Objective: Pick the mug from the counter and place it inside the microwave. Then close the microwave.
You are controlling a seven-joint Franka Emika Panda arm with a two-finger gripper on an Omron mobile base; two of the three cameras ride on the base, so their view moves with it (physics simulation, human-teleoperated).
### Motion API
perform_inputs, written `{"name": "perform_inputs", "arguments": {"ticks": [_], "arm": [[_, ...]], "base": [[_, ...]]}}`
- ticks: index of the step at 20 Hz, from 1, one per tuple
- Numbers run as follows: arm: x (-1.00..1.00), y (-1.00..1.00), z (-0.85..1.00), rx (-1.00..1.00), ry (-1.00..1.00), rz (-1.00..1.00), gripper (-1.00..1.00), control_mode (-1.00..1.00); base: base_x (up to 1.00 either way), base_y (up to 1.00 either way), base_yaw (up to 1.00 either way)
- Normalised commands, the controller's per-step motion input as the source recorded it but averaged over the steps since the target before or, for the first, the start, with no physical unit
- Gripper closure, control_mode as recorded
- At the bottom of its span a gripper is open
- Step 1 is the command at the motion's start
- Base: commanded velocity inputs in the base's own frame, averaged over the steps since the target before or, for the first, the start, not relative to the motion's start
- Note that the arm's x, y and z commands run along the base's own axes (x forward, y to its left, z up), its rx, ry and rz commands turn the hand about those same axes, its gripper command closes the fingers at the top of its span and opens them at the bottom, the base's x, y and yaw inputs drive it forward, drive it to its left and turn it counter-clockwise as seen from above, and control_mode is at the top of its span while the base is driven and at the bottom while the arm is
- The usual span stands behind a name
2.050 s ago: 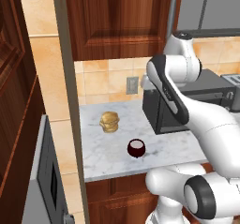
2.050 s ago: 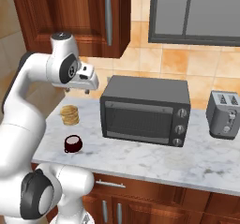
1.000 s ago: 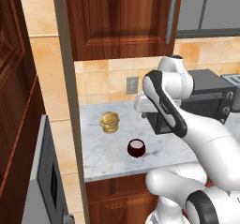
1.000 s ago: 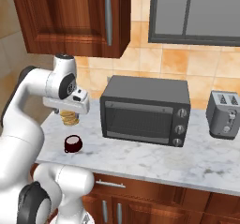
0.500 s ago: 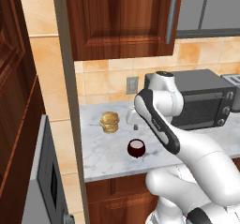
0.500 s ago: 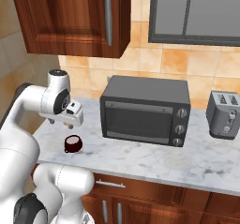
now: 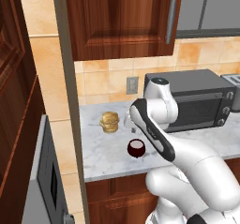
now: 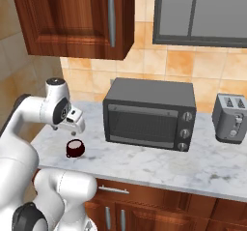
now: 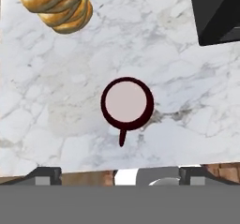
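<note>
I see even bright rendered light | soft faint shadow under mug [image 9: 127, 101] | no glare | base views slightly soft

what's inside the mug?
The hand view looks straight down into the mug: just a pale, plain inside, nothing in it. The marble counter directly under it is covered by the mug.

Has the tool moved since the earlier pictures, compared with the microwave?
Yes. The tool has come down from level with the microwave top to just above the mug on the counter.
</note>
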Motion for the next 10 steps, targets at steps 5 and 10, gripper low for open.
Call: {"name": "perform_inputs", "arguments": {"ticks": [5,10], "arm": [[0.00,0.00,-0.36,0.00,0.02,-0.18,-1.00,-1.00],[0.00,0.00,-0.31,0.00,0.09,-0.19,-1.00,-1.00]], "base": [[0.00,0.00,0.00],[0.00,0.00,0.00]]}}
